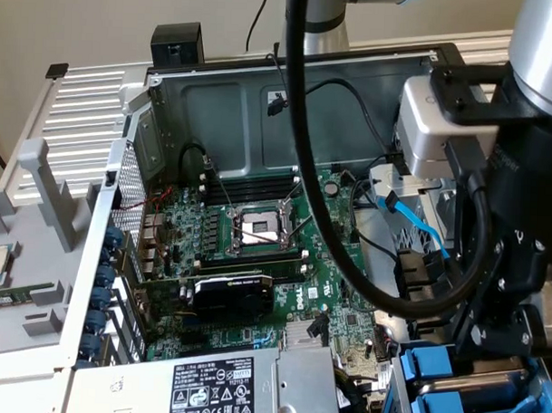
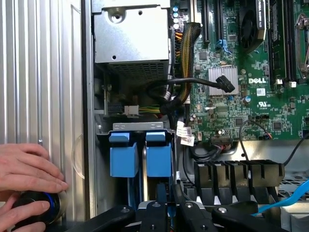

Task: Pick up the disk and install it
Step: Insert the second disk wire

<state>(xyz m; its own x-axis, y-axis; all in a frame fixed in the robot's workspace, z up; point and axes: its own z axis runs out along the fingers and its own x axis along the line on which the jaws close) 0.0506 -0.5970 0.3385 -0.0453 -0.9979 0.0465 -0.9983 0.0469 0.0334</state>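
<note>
The disk (image 2: pixel 158 155) stands edge-on in the drive bay of the open computer case, its bright blue carrier front facing the wrist camera. A second blue carrier (image 2: pixel 123 155) sits right beside it in the neighbouring slot. My gripper (image 2: pixel 169 207) is straight behind the disk, and its dark fingers (image 2: pixel 155 212) are shut on the carrier's near end, with blue plastic showing between them. In the exterior view the disk (image 1: pixel 429 366) sits at the lower right of the case, and the black gripper (image 1: pixel 485 359) reaches down onto it.
A person's hand (image 2: pixel 29 169) rests on a black knob with a blue ring (image 2: pixel 36 208) outside the case wall. The power supply (image 2: pixel 130 38), black cables (image 2: pixel 188 84), a green motherboard (image 2: pixel 260 82) and a blue cable (image 1: pixel 418 228) crowd the bay.
</note>
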